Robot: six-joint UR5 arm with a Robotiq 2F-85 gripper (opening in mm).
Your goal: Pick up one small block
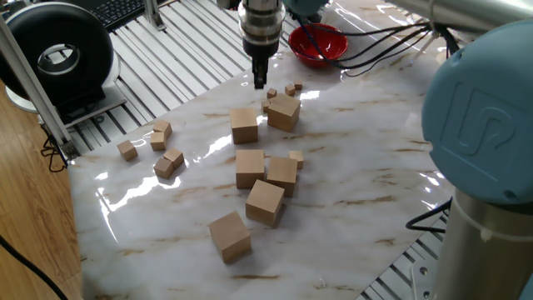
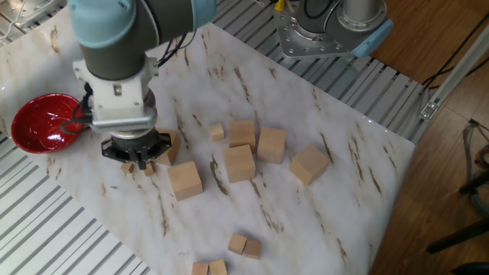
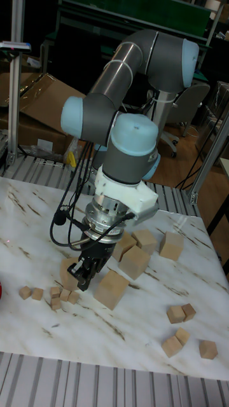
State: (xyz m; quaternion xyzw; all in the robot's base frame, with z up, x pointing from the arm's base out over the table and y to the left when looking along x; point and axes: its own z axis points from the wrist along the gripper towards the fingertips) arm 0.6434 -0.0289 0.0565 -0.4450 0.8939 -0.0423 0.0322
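Observation:
Several small blocks lie in a loose cluster at the far side of the marble table, beside a large wooden cube. My gripper points straight down just above the near-left edge of that cluster. In the other fixed view the gripper hangs right over the small blocks, hiding some of them. The tall fixed view has the gripper closed, its tips just above the table, with small blocks below and to the left. Nothing is held.
A red bowl stands beyond the cluster, near the table's far edge. Several large cubes fill the middle of the table, and mid-sized cubes lie at the left. Cables trail behind the arm.

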